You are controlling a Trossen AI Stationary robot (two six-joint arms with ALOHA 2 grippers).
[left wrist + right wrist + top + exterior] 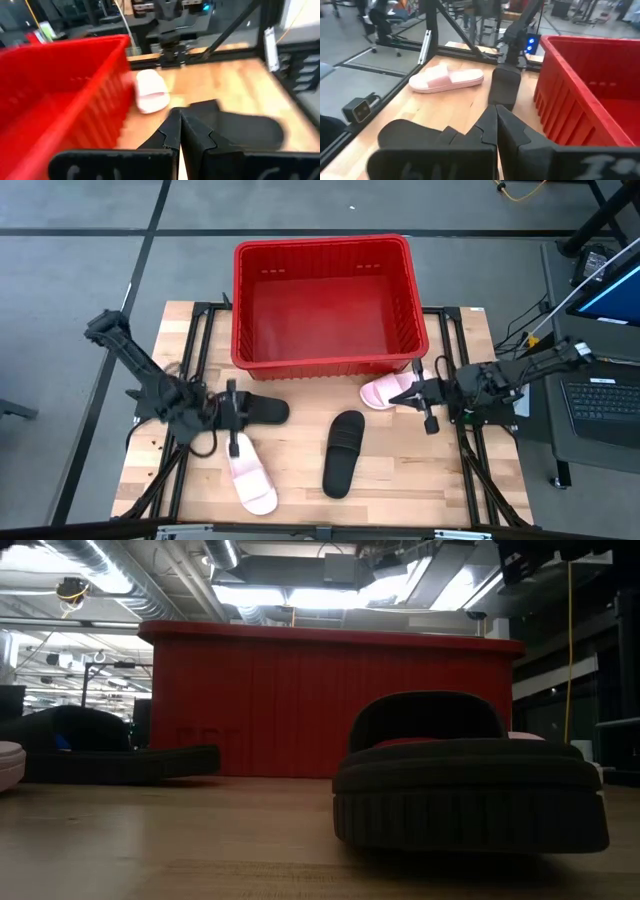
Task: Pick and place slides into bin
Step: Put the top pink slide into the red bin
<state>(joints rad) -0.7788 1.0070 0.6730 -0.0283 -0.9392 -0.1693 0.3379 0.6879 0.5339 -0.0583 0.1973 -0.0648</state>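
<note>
The red bin (322,362) stands at the table's far middle with nothing in it. One black slide (265,410) lies by my left gripper (244,412), which is shut over its left end. One pink slide (385,392) lies under the tips of my right gripper (405,394), also shut. A second black slide (343,452) lies on its sole mid-table, close up in the low view (470,790). A second pink slide (250,480) lies near the front left. My left gripper (179,131) and my right gripper (496,125) show closed tips in their wrist views.
Black frame rails (200,320) run along the table's left and right sides. A laptop (605,405) and cables sit off the table's right edge. Bare wood shows at the front right (430,480).
</note>
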